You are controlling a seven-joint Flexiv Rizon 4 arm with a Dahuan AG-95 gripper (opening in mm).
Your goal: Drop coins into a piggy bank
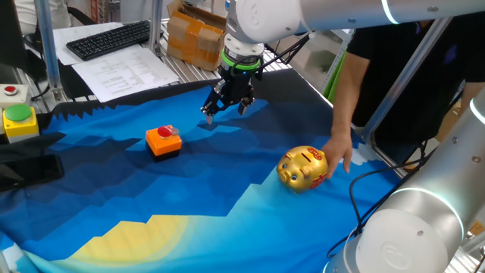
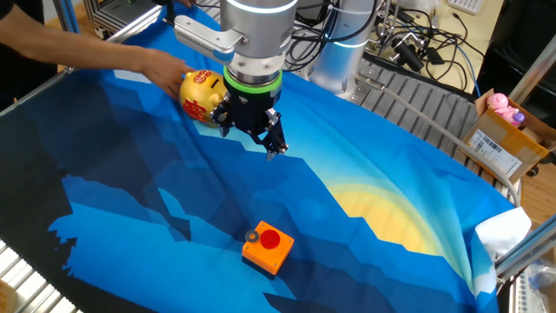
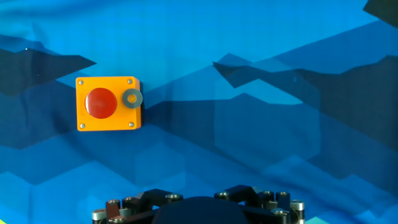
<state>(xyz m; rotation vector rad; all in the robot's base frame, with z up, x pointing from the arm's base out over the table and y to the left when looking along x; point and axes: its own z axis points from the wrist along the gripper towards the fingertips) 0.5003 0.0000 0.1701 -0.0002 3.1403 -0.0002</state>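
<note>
The gold piggy bank [image 1: 301, 168] lies on the blue cloth at the right, and a person's hand [image 1: 338, 154] touches it. It also shows in the other fixed view [image 2: 199, 94]. An orange square block [image 3: 107, 103] sits to the left, with a round red push button on top and a small grey disc [image 3: 132, 98] at its edge. My gripper [image 1: 226, 112] hangs above the cloth behind the block, between block and bank. Its fingers stand apart with nothing between them. In the hand view the block shows, with my fingers at the bottom edge.
A keyboard [image 1: 110, 39] and papers [image 1: 125, 72] lie beyond the cloth's far edge, and a cardboard box [image 1: 195, 38] stands on a rack. A yellow box with a green button [image 1: 19, 120] stands at the left. The person's arm [image 2: 78, 48] reaches over the cloth.
</note>
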